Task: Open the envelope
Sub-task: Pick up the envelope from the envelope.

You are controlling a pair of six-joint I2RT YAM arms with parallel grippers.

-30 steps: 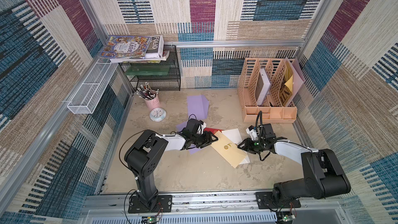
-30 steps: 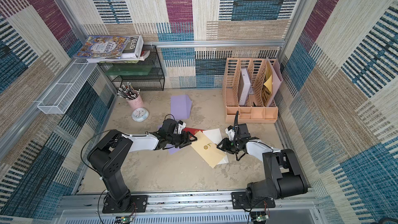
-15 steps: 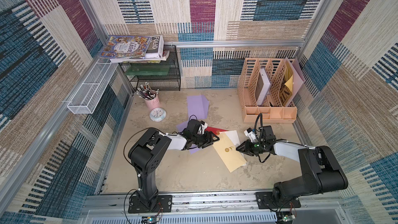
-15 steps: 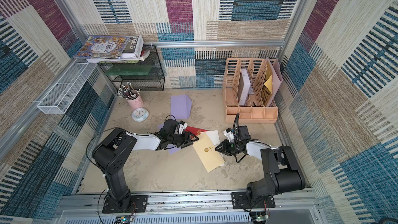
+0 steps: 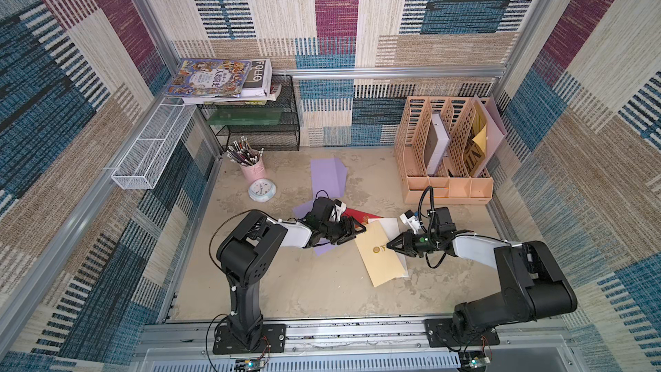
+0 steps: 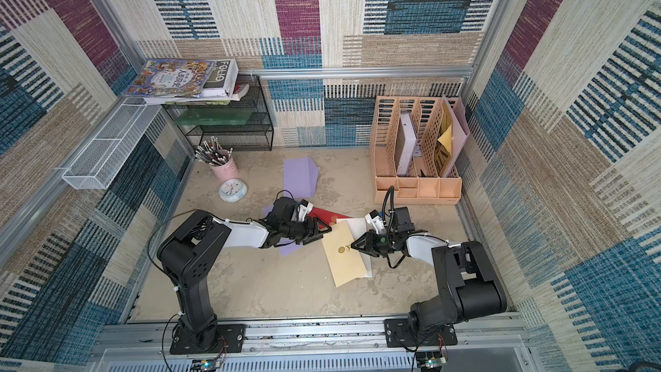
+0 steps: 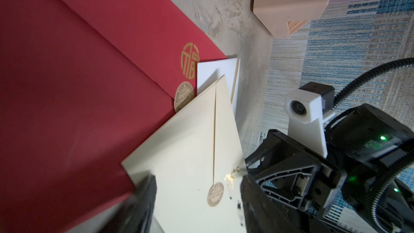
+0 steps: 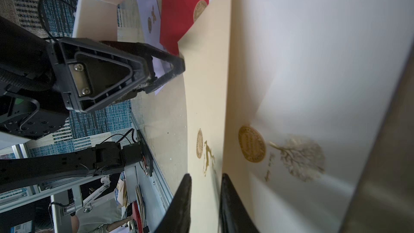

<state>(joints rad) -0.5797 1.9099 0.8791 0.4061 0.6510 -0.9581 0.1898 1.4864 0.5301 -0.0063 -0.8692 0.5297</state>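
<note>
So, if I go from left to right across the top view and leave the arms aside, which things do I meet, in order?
White wire basket → pink pencil cup → purple paper → cream envelope → peach file organizer.

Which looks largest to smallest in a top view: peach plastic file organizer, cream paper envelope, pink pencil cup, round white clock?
1. peach plastic file organizer
2. cream paper envelope
3. pink pencil cup and round white clock look about alike, unranked.
</note>
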